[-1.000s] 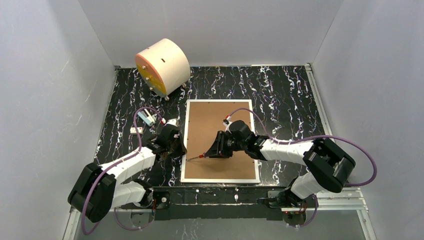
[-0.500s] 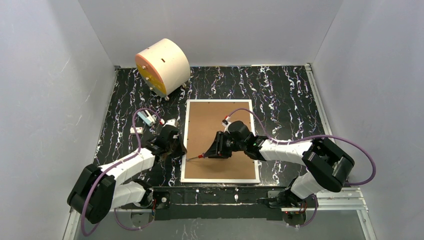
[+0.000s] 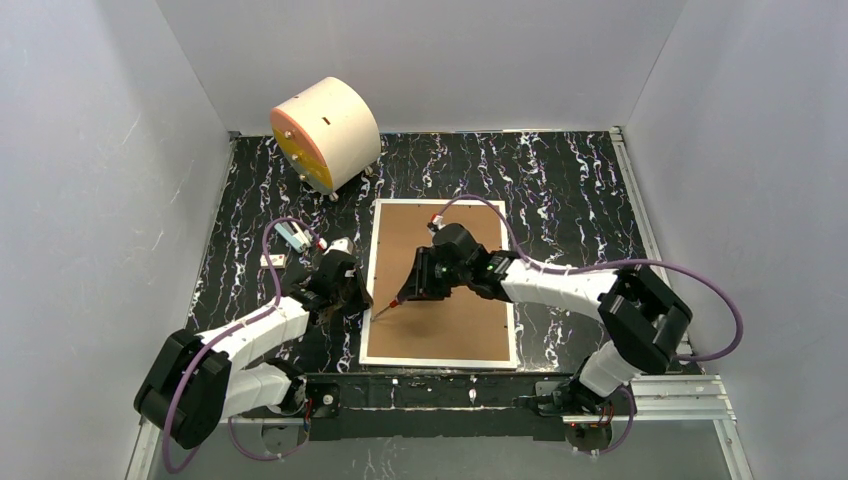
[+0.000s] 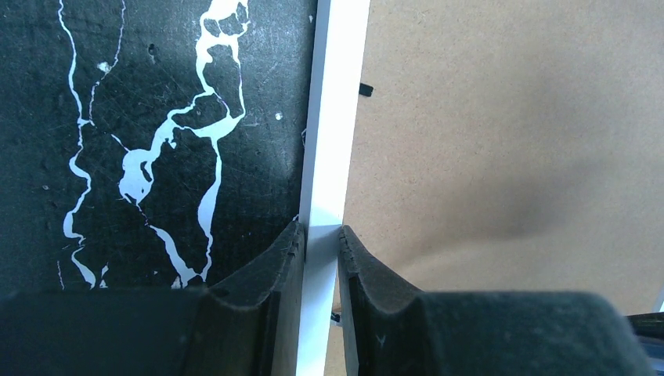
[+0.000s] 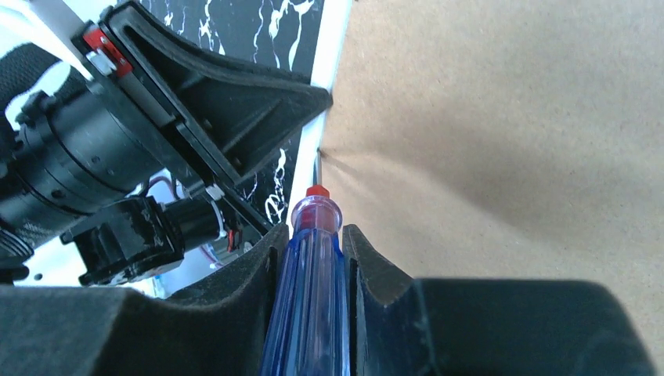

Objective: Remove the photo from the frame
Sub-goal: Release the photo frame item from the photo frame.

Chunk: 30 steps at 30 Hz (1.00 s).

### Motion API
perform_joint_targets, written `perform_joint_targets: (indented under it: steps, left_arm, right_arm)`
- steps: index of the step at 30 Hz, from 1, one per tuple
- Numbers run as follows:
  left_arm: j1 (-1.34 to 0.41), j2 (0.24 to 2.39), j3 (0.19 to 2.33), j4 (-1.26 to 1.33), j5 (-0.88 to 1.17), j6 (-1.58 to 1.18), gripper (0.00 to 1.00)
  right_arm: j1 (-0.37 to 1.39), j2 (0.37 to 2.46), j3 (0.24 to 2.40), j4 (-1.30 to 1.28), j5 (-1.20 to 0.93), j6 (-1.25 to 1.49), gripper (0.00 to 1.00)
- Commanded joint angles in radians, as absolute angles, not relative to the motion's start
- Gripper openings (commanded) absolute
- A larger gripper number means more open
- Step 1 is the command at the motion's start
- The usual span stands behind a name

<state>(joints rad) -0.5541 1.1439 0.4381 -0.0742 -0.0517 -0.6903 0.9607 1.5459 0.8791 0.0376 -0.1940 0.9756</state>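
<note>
Wrist views reveal left fingers [image 4: 258, 290] clamping the frame [image 4: 333, 117], right fingers [image 5: 376, 274] gripping a screwdriver [image 5: 309, 298].

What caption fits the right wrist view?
Right gripper holding a blue screwdriver, tip at the inner edge of the white frame.

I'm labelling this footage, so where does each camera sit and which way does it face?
Top external: above and behind the bases, looking down on the table, frame and both arms.
Left wrist: looks down past the left gripper, shut on the frame's white edge.
Right wrist: looking along the right gripper and its screwdriver toward that edge.
Shared: both wrist views show that edge.
</note>
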Motion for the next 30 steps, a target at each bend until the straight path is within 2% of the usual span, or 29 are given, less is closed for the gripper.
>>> perform_joint_targets:
  steps: [1,8,30]
  left_arm:
    - [-0.565,1.151,0.406,-0.096,0.000,-0.715,0.00]
    - [-0.565,1.143,0.405,-0.093,-0.009,-0.733,0.00]
    - [-0.565,1.117,0.387,-0.078,-0.030,-0.780,0.00]
  right_arm:
    - [1.020,1.613,1.018,-0.119,-0.130,0.902,0.01]
    - [1.095,1.707,1.226,-0.300,-0.017,0.865,0.01]
    - [1.296,1.834,1.490,-0.436,0.284,0.928,0.01]
